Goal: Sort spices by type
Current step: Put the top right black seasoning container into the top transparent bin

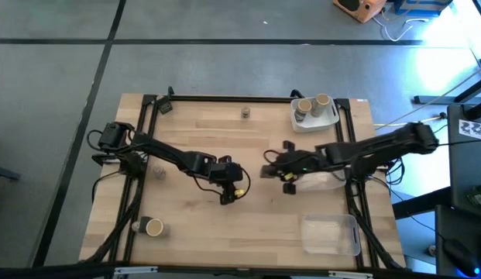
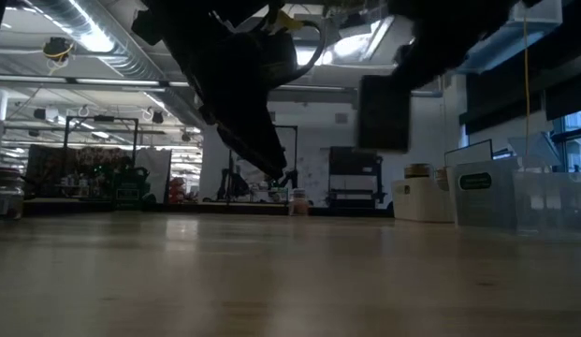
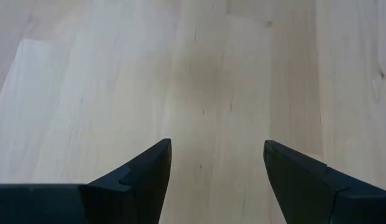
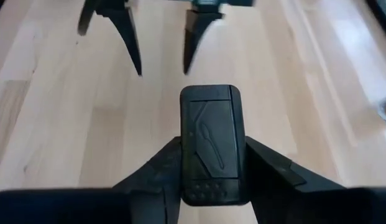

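A dark grey blocky spice container hangs over the middle of the table with my right gripper shut on it; the low view shows the block well above the tabletop. My left gripper stands open above bare wood a little to the block's left, with nothing between its fingers. On the white tray at the far right stand two tan-topped jars. A small jar stands alone at the far edge, and a tan-topped jar at the near left. My right gripper pinches the block's two long sides between its two fingers, on the half nearer the wrist. The fingers come slanting down from the table's right side and lie along the block, whose other end sticks out past them. The block is lifted clear of the table.
One clear plastic tray lies at the near right and another lies under my right arm. A small greyish container sits by the left arm. A dark frame runs along the table's edges.
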